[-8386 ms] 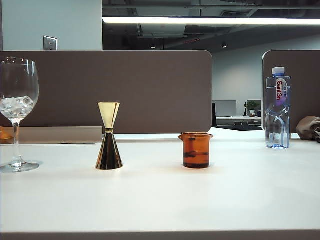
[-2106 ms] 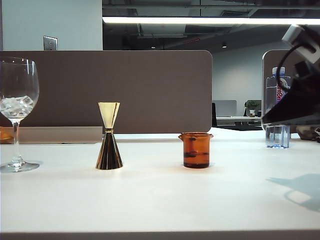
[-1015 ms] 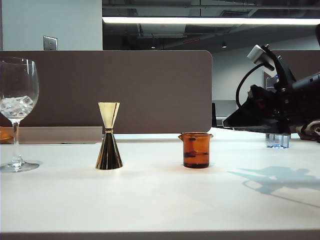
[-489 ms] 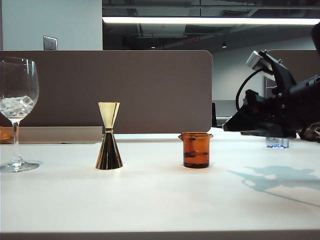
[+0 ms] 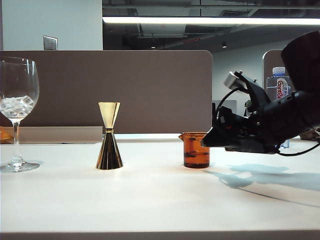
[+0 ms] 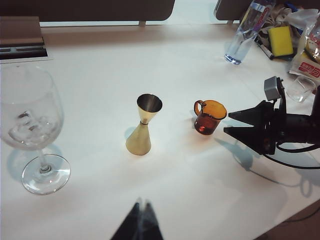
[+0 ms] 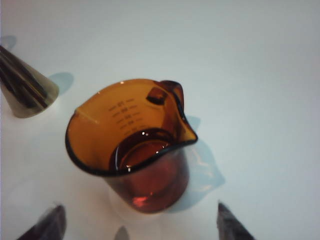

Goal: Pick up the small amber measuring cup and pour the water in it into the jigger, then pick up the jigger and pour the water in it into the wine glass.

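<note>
Exterior view: right gripper (image 5: 204, 143) reaching in from the right side, low over the white table (image 5: 150, 200), tips just beside the small amber measuring cup (image 5: 195, 149) without closing on it. Left wrist view: right gripper (image 6: 227, 123) with fingers spread apart, tips pointing at the small amber measuring cup (image 6: 209, 116), a narrow gap left between them. Right wrist view: small amber measuring cup (image 7: 134, 143) upright between the two spread fingertips (image 7: 46, 225), untouched, dark markings on its inner wall, a little water (image 7: 142, 151) at the bottom. Jigger (image 5: 109, 135) upright near the table's middle, well apart from the cup; wine glass (image 5: 17, 114) at far left, holding ice. Plastic water bottle (image 5: 281, 90) behind the right arm. Left gripper (image 6: 140, 222) hanging above the table's near edge, fingers pressed together, holding nothing.
</note>
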`<move>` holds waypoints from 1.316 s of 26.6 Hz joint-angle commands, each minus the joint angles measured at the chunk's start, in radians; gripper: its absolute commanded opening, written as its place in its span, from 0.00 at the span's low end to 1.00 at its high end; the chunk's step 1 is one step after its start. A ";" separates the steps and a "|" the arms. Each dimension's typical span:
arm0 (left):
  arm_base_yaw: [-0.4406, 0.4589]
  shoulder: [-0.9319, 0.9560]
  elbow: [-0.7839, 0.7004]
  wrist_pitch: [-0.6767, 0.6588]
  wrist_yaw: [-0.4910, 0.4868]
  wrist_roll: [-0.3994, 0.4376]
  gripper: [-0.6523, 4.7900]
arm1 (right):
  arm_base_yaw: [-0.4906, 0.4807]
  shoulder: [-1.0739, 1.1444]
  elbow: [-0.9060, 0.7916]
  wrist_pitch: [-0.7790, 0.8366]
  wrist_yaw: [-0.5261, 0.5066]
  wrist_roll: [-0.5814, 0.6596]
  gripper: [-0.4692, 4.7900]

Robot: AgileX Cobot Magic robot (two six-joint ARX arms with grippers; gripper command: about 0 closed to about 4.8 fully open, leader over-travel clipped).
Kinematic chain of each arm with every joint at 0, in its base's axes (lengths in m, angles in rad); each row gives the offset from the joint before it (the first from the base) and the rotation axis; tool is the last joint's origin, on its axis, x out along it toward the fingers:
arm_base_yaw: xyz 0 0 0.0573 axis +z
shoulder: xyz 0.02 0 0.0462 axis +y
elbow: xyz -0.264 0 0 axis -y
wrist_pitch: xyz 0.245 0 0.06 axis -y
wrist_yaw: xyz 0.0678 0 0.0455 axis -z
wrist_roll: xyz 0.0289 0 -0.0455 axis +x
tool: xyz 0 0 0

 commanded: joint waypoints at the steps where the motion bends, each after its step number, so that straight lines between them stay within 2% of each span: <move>1: 0.000 0.000 0.003 0.012 0.001 0.001 0.12 | 0.013 0.030 0.026 0.012 0.004 -0.003 0.83; 6: 0.000 0.000 0.003 0.013 0.001 0.001 0.12 | 0.026 0.065 0.057 0.013 0.002 -0.007 0.87; 19: 0.001 0.000 0.003 0.012 0.003 0.001 0.12 | 0.063 0.171 0.180 0.012 0.030 -0.009 0.87; 25: 0.000 0.000 0.003 0.012 0.004 0.001 0.12 | 0.073 0.191 0.198 0.013 0.096 -0.009 0.87; 35: 0.000 0.000 0.003 0.012 0.004 0.001 0.12 | 0.080 0.217 0.230 0.013 0.095 -0.008 0.87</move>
